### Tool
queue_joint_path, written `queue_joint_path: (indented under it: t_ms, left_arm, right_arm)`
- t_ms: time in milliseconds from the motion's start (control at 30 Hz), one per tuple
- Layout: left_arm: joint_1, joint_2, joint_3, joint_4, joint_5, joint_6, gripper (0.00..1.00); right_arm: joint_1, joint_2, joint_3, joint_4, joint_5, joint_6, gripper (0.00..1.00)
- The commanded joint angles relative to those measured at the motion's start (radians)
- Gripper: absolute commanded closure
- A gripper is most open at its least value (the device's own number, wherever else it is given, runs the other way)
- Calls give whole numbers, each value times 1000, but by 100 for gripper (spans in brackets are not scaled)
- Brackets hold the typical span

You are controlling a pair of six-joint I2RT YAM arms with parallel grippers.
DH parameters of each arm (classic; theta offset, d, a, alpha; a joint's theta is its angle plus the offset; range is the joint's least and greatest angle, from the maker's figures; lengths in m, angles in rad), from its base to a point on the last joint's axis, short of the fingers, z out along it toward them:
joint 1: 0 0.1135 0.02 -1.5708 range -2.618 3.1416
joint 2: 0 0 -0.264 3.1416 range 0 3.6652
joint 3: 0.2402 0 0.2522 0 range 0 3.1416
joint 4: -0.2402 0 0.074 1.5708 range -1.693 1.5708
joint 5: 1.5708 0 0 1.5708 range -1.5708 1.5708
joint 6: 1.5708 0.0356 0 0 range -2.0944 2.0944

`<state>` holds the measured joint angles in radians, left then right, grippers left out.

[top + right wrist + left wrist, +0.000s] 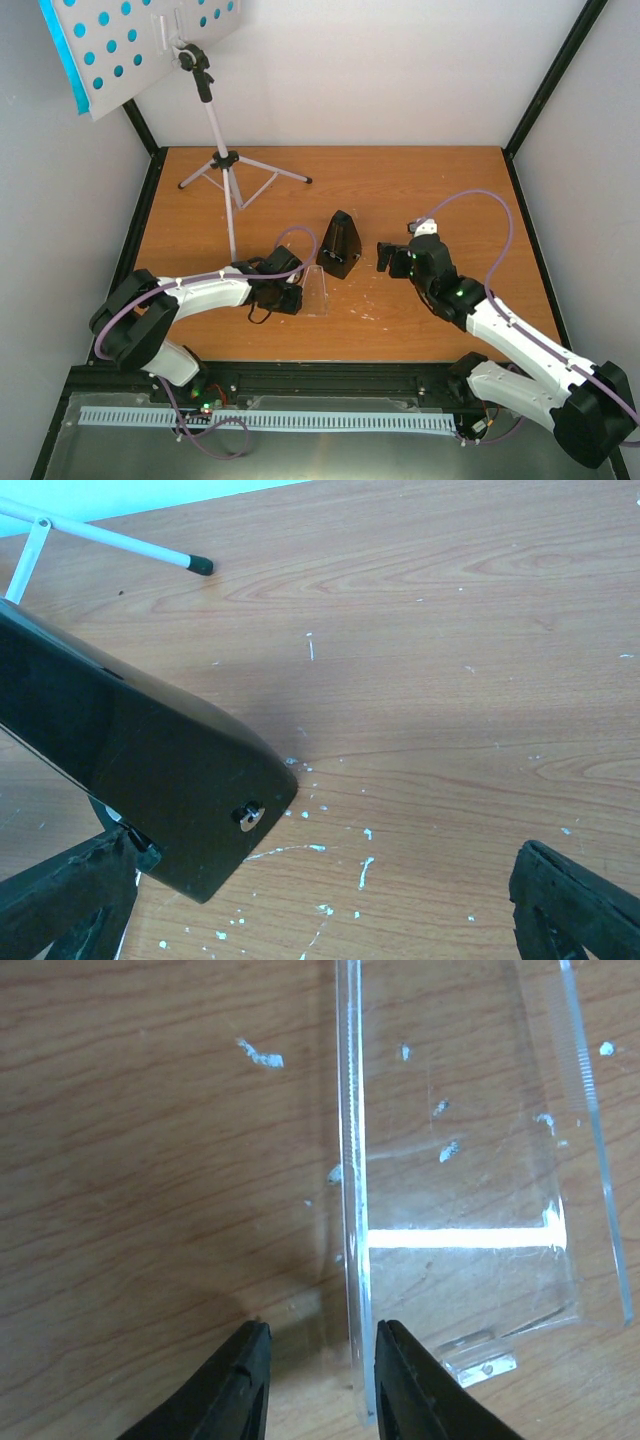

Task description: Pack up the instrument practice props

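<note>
The clear cover [460, 1160] beside the metronome [341, 245] is straddled by the left gripper [322, 1330]; its jaws are unclamped. The right gripper [388, 257] is spread wide.

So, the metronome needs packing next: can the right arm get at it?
Probably yes: the right tool stands wide open right beside the metronome, and nothing stands between them.

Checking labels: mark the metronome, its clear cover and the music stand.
metronome [342, 245], top external view, black front face.
clear cover [460, 1160], left wrist view, flat transparent panel.
music stand [150, 52], top external view, perforated desk.
</note>
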<state>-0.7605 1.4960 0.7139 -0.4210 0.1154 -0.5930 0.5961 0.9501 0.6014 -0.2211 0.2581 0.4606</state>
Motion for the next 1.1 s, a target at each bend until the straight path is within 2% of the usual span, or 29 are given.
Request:
queue_joint_path:
  t_ms: [0,133,367,567,633,833,967,1067]
  left_arm:
    - [-12,1,40,-19,-30,2,70]
    - [-13,13,42,-6,-20,4,81]
    - [-17,8,34,13,12,0,88]
    - [-17,-4,20,40,29,-20,100]
    - [-16,-46,10,68,35,-34,100]
    - [-17,-218,-4,194,166,-17,100]
    - [-17,-294,-22,335,361,-14,100]
    - [-17,-352,-50,513,554,-54,100]
  right_arm:
    - [-4,-28,-18,-2,23,14,0]
    - [-4,-48,-27,-2,27,12,0]
    - [-4,-56,-6,-30,24,30,0]
    - [-6,-108,35,-44,-54,36,0]
    - [-25,-129,44,-20,-163,16,0]
    - [-204,-205,31,120,-630,9,0]
    - [-316,-177,22,265,-954,142,0]
    - [-329,-159,8,396,-1082,253,0]
